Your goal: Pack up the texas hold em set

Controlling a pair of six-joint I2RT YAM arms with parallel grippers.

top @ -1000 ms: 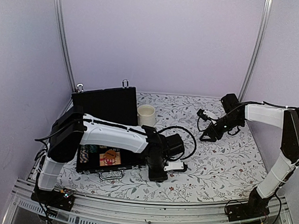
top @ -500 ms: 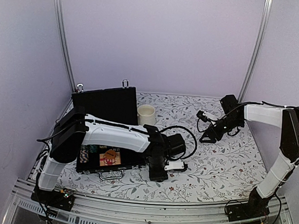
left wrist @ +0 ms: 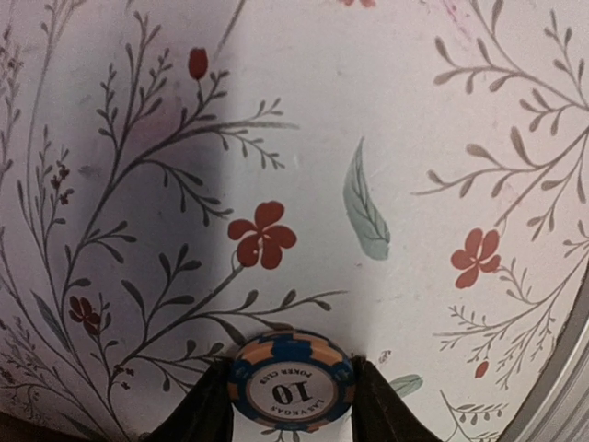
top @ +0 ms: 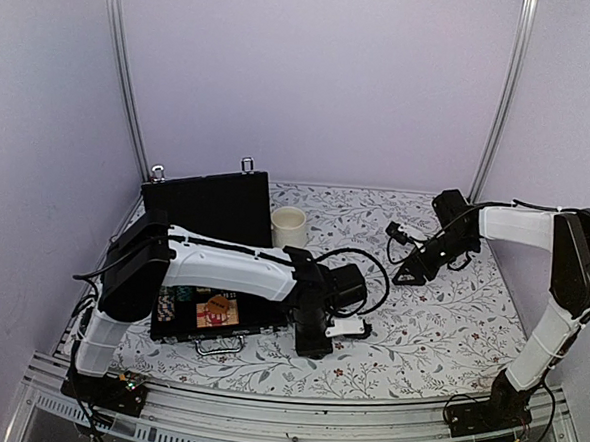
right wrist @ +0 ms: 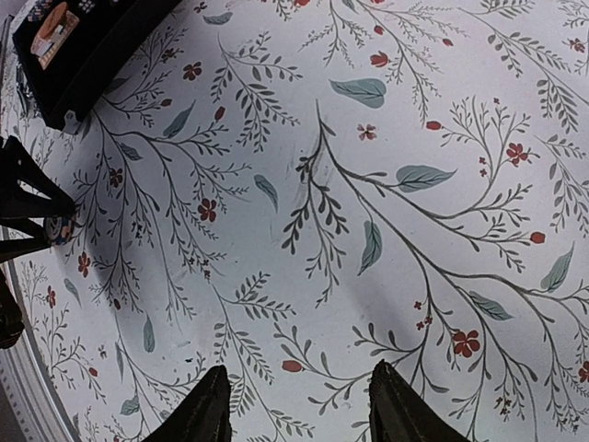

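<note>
Poker chip (left wrist: 291, 382) gripped near table (left wrist: 414, 110) edge

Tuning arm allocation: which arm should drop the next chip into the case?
Left. The left gripper is shut on a poker chip beside the open case. The right gripper is open, empty, across the table.

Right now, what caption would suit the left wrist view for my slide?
Left tool gripping a blue-and-orange poker chip marked 10, seen against the floral table cover.

Soft even lilac light, broad grey shadow over the cloth (left wrist: 120, 166) in left wrist view, edges bowed
</note>
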